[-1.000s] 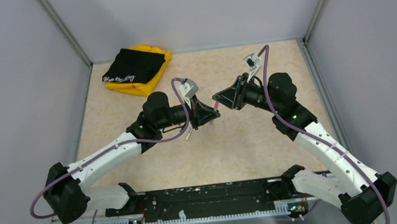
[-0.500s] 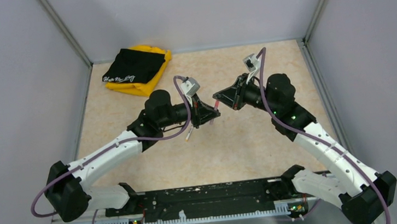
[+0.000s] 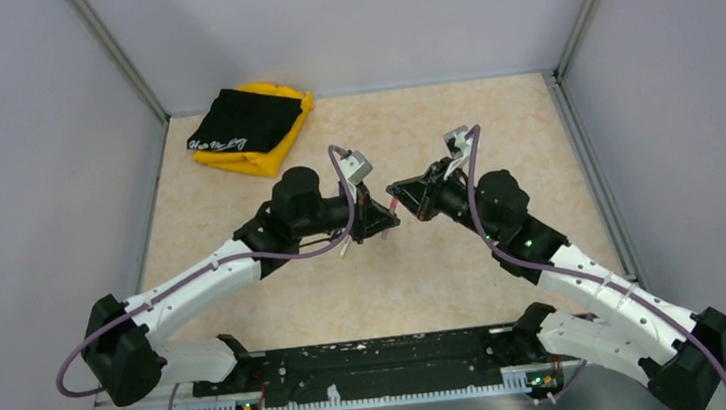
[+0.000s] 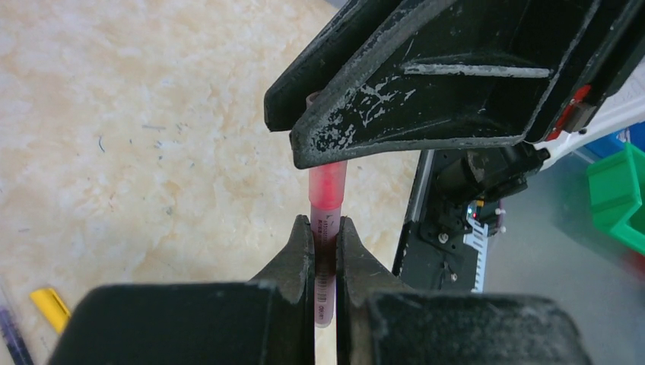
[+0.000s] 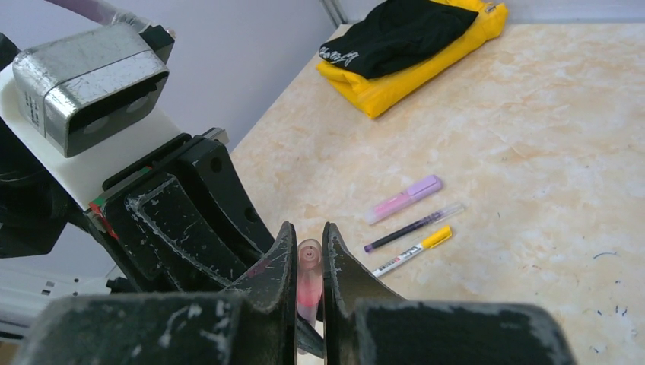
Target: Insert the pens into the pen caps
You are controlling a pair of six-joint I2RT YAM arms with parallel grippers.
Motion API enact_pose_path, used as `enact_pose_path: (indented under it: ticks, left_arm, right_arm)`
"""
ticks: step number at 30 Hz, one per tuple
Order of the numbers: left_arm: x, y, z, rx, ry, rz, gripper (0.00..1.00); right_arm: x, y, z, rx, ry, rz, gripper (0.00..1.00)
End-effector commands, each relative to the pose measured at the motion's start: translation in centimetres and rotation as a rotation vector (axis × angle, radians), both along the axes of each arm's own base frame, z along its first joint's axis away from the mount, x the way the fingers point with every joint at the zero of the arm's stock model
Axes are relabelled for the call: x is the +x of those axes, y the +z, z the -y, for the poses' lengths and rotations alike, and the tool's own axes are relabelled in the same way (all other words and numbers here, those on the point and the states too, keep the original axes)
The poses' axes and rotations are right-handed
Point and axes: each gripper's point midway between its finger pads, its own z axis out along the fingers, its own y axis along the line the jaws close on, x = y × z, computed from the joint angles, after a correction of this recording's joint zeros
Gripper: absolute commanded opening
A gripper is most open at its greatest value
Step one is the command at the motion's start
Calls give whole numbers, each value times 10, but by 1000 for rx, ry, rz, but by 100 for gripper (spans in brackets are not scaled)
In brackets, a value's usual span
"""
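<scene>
The left gripper [image 4: 325, 222] clamps the pinkish-red pen [image 4: 325, 266]; the right gripper [image 5: 308, 232] pinches the pink cap [image 4: 327, 186]. The pen's tip is hidden, so whether it sits inside is unclear.

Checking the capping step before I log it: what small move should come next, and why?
Probably push the right gripper slightly toward the left gripper. Its pink cap lines up with and meets the pinkish-red pen clamped there, but whether the cap is fully seated can't be told.
</scene>
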Motion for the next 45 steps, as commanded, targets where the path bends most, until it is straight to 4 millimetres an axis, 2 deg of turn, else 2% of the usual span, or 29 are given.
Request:
enact_pose_path:
  ticks: [1, 6, 12, 18, 22, 26, 29, 32, 35, 37, 40, 43, 45]
  left_arm:
    - [18, 121, 2, -279, 60, 261, 0]
    - [20, 129, 1, -293, 68, 277, 0]
    - [23, 134, -3, -305, 76, 279, 0]
    - [26, 138, -6, -312, 94, 282, 0]
    - [29, 142, -10, -319, 111, 287, 0]
    - [32, 144, -14, -325, 123, 292, 0]
    - [34, 145, -15, -327, 121, 296, 0]
    - [31, 139, -13, -307, 93, 299, 0]
    - [26, 120, -10, -251, 50, 288, 0]
    - [23, 102, -8, -202, 20, 270, 0]
    - [20, 75, -10, -131, 3, 234, 0]
    - [18, 48, -14, -67, 7, 194, 0]
    - [19, 31, -17, -26, 19, 169, 0]
  right_arm:
    - [-62, -104, -22, -193, 188, -265, 0]
    - [-90, -150, -20, -249, 204, -346, 0]
    - [-110, -187, -11, -310, 194, -411, 0]
    - [-131, -210, -20, -331, 219, -452, 0]
    - [-145, -228, -18, -365, 218, -473, 0]
    - [-152, -239, -14, -392, 223, -485, 0]
    - [-153, -239, -13, -407, 212, -484, 0]
    - [-135, -201, -18, -333, 138, -422, 0]
    - [-101, -142, -14, -272, -1, -318, 0]
    - [-77, -93, -10, -225, -73, -224, 2]
    - [-48, -24, 2, -146, -173, -92, 17]
    - [-34, 47, 16, -74, -245, 46, 28]
    - [-31, 77, 26, -41, -279, 106, 33]
